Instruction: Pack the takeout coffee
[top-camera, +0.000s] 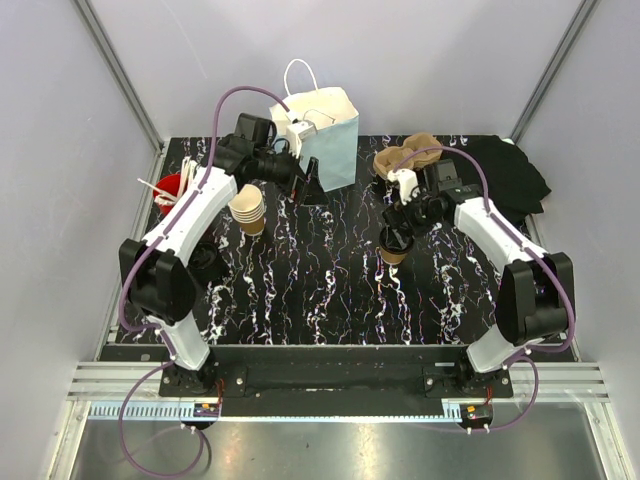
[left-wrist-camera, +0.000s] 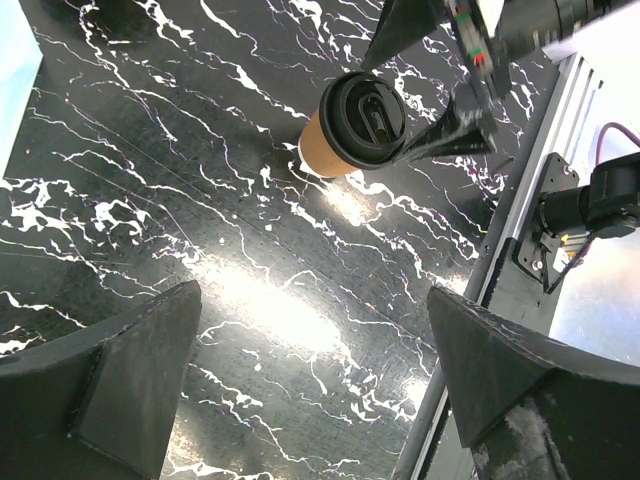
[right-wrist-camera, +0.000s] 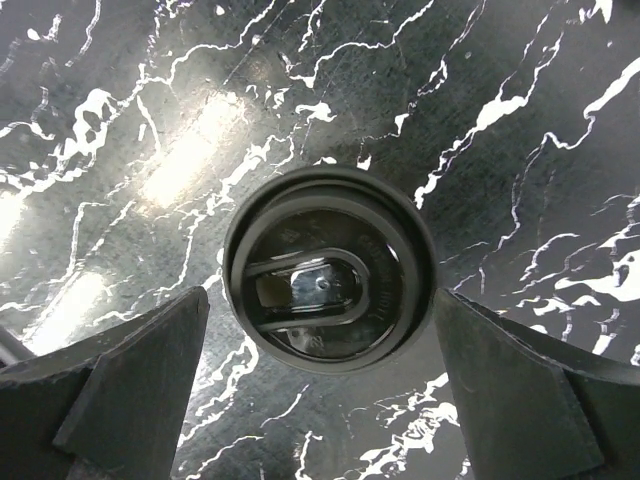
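Note:
The takeout coffee (top-camera: 393, 247), a tan paper cup with its black lid (right-wrist-camera: 330, 280) on, stands upright on the black marble table (top-camera: 320, 290), right of centre. My right gripper (top-camera: 402, 224) hovers directly over it, open. In the right wrist view its fingers (right-wrist-camera: 120, 390) flank the lid without touching it. My left gripper (top-camera: 306, 180) is open and empty beside the paper bag (top-camera: 327, 135). In the left wrist view the cup (left-wrist-camera: 350, 125) shows in the distance, far from the left gripper (left-wrist-camera: 315, 390).
A pale blue paper bag with white handles stands at the back centre. A stack of nested tan cups (top-camera: 250, 210) sits left of it. A brown pulp cup carrier (top-camera: 405, 155) and a black cloth (top-camera: 510, 175) lie at the back right. Black lids (top-camera: 207, 262) and a red holder (top-camera: 170, 187) are at the left.

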